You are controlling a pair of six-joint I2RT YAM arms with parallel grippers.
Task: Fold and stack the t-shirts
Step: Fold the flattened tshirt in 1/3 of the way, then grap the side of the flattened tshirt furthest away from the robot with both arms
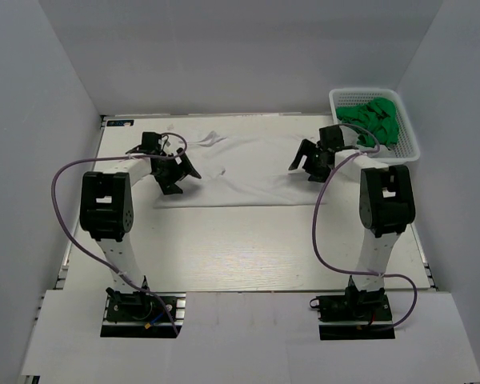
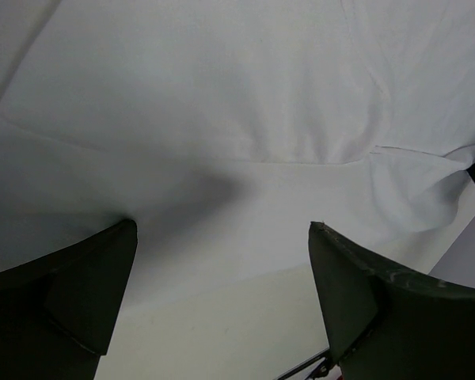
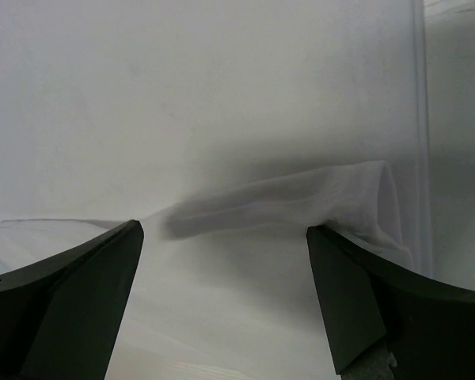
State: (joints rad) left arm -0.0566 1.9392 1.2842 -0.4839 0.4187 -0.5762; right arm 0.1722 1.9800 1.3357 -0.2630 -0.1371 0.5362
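Top view: pinch matching edges of the plain white cloth t-shirt [image 1: 248, 172] together and evenly. It lies spread left of the white plastic mesh basket [image 1: 408, 150] (bright green cloth shirts [image 1: 374, 118] inside). Left wrist: left gripper [image 2: 222, 229] gapes over smooth cloth. Right wrist: right gripper [image 3: 222, 229] gapes too, with 1 rumpled fold ahead.

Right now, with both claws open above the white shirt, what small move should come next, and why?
Probably lower both claws and pinch the cloth. The white t-shirt lies spread out; the left claw and right claw hang open over its ends, holding nothing, with a raised fold just ahead of the right one.
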